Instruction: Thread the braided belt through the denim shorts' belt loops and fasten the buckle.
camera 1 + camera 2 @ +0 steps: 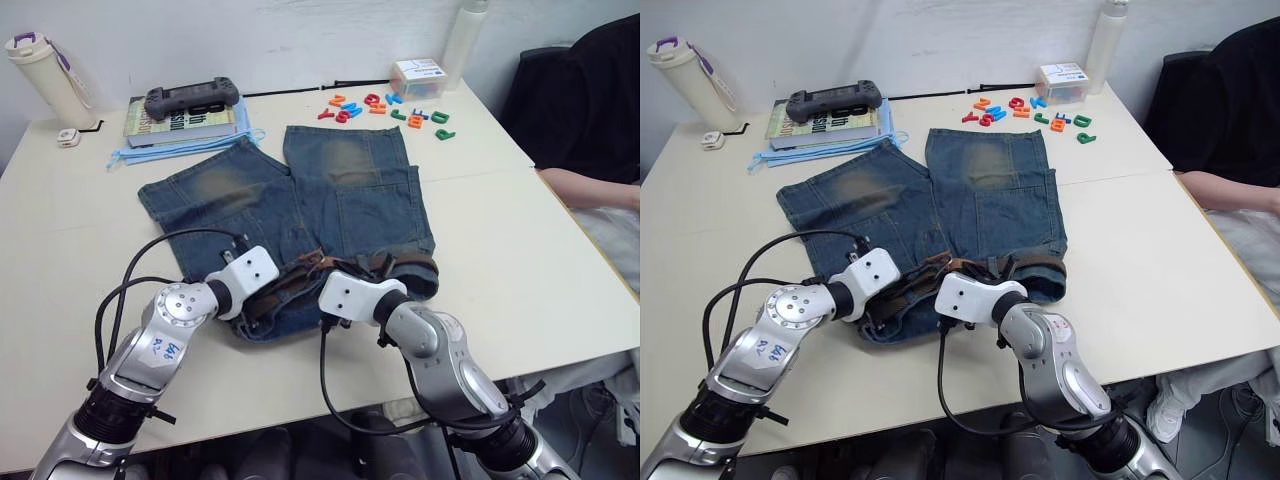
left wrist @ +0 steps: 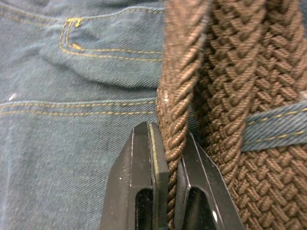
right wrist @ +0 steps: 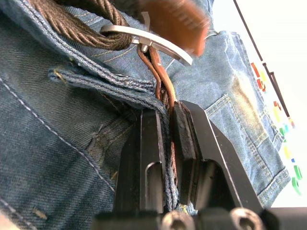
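Note:
The denim shorts (image 1: 340, 190) lie flat on the table, waistband toward me. The braided belt (image 1: 400, 265) runs along that waistband and passes under a belt loop (image 2: 278, 127). My left gripper (image 2: 168, 143) is shut on an edge-on stretch of the brown braid at the waistband's left part (image 1: 268, 293). My right gripper (image 3: 168, 112) is shut on the belt's thin leather end just below the buckle (image 3: 144, 38), with a fold of denim caught between the fingers too. A tan leather tip (image 3: 175, 21) sticks out past the buckle. In the head views the grippers are apart, the left one at the waistband's left part and the right one near its middle (image 1: 318, 270).
A book (image 1: 185, 122) with a black game controller (image 1: 192, 98) and blue face masks sits at the back left. Coloured plastic letters (image 1: 385, 108), a small box (image 1: 418, 78) and bottles stand at the back. A person's arm (image 1: 590, 188) rests at the right edge.

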Tool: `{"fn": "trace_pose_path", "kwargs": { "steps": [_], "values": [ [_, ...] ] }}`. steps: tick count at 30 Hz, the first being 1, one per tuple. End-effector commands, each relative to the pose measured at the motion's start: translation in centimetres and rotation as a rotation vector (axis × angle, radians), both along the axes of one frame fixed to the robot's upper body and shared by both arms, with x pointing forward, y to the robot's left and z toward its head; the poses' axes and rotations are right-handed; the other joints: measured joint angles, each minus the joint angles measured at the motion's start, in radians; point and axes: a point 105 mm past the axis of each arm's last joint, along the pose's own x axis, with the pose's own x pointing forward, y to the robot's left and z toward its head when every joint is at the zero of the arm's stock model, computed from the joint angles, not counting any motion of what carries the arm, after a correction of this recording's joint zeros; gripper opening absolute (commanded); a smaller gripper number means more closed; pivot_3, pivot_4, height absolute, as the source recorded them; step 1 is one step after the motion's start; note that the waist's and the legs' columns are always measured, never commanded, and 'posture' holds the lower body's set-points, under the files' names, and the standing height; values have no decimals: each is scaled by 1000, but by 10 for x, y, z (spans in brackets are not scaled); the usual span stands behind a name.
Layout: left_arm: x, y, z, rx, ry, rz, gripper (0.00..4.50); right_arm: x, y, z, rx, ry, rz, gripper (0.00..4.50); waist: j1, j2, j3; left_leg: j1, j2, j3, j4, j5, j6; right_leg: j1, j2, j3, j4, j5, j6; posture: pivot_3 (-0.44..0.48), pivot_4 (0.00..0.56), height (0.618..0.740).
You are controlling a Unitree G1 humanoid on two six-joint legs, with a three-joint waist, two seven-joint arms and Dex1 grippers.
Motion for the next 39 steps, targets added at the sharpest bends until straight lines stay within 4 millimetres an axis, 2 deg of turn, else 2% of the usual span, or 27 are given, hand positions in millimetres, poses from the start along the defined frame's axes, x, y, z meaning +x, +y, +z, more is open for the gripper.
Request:
{"fn": "trace_pose_path", "kwargs": {
  "steps": [1,14,19,24,33,39],
  "values": [
    [0,19,3,86,-28,49,0,9,-17,19,28,-74,-92,23,0,0,0,0,0,0,0,0,0,0,0,0,0,0,0,0,150,738],
    [5,22,6,136,-25,67,0,10,-17,24,28,-99,-89,23,1,0,0,0,0,0,0,0,0,0,0,0,0,0,0,0,150,738],
    [10,31,7,259,-73,47,0,9,-17,25,30,-101,-90,23,0,0,0,0,0,0,0,0,0,0,0,0,0,0,0,0,150,738],
    [16,31,16,388,-160,-9,0,8,-15,25,26,-104,-77,23,1,0,0,0,0,0,0,0,0,0,0,0,0,0,0,0,150,738],
    [29,20,29,455,-261,-48,0,7,-11,23,-30,-122,-49,23,1,0,0,0,-1,0,0,0,0,0,1,0,0,0,0,0,150,738],
    [30,-5,28,436,-294,-137,0,7,-7,22,-54,-123,-33,23,3,0,0,0,-1,0,1,0,1,0,1,0,1,0,0,0,150,738]
  ]
}}
